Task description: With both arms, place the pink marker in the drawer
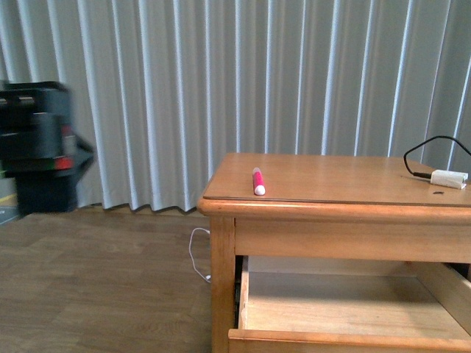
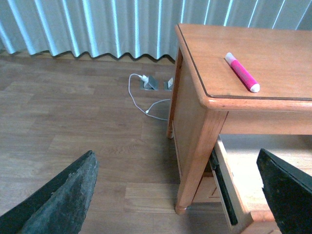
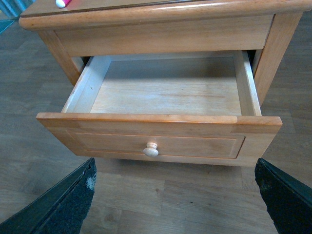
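The pink marker (image 1: 258, 181) lies on the wooden table top (image 1: 331, 180) near its left front edge, white cap toward me; it also shows in the left wrist view (image 2: 242, 72) and barely in the right wrist view (image 3: 62, 3). The drawer (image 3: 161, 139) stands pulled out and holds nothing; its round knob (image 3: 151, 150) faces my right gripper (image 3: 175, 195), which is open in front of it, over the floor. My left gripper (image 2: 180, 195) is open beside the table's left front leg (image 2: 195, 156), below and left of the marker. In the front view the drawer (image 1: 346, 340) is open.
A white adapter (image 1: 449, 178) with a black cable lies at the table's right rear. A white cord (image 2: 146, 95) runs across the wood floor to a floor socket left of the table. Grey curtains hang behind. My own black arm shows far left.
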Tool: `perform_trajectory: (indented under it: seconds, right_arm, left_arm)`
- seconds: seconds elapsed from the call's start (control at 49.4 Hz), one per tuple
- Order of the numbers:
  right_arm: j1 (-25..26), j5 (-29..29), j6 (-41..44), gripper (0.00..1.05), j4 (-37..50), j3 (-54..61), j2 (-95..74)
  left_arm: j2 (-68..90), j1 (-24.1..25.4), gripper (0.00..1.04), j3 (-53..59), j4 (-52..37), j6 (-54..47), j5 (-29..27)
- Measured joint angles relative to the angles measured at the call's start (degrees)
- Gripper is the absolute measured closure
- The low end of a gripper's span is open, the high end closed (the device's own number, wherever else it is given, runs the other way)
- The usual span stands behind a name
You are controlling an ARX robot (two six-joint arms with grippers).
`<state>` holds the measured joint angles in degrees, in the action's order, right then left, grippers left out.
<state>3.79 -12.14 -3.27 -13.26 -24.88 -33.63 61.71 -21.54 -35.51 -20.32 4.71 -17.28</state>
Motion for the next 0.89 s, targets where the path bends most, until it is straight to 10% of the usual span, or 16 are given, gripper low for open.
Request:
perform_trajectory:
  seconds: [0.89]
  right_arm:
    - [0.0,0.0,0.0,0.09,0.0,0.0,0.0]
  left_arm:
    - [60.0,-3.2,0.06,-64.5,19.2,1.6,7.5]
